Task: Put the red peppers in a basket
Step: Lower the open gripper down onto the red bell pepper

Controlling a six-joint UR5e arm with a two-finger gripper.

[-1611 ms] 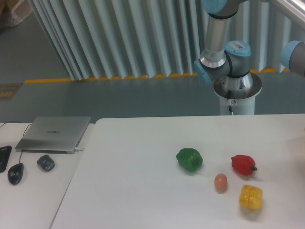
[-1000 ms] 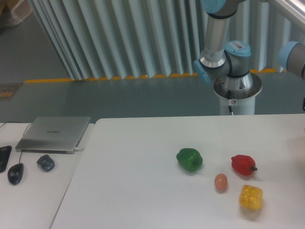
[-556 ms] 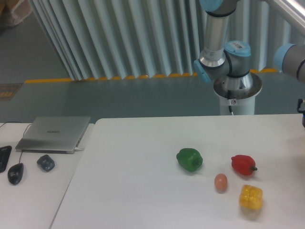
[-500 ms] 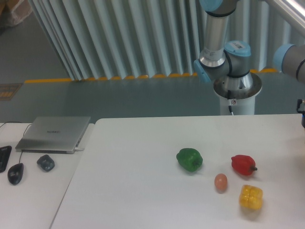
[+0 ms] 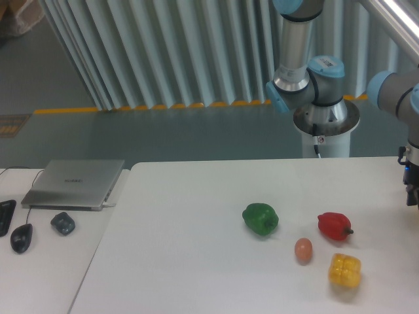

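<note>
White table [image 5: 196,261], hand [image 5: 412,190] at right edge

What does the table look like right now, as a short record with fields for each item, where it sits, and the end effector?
red pepper: on the white table, right side, stem pointing right, untouched
green pepper: left of the red pepper, apart from it
egg: in front of and between the two peppers
yellow pepper: nearest the front edge, below the red pepper
basket: none in view
laptop: closed, on the left desk
end effector: at the right frame edge, mostly cut off, open or shut unclear
</note>
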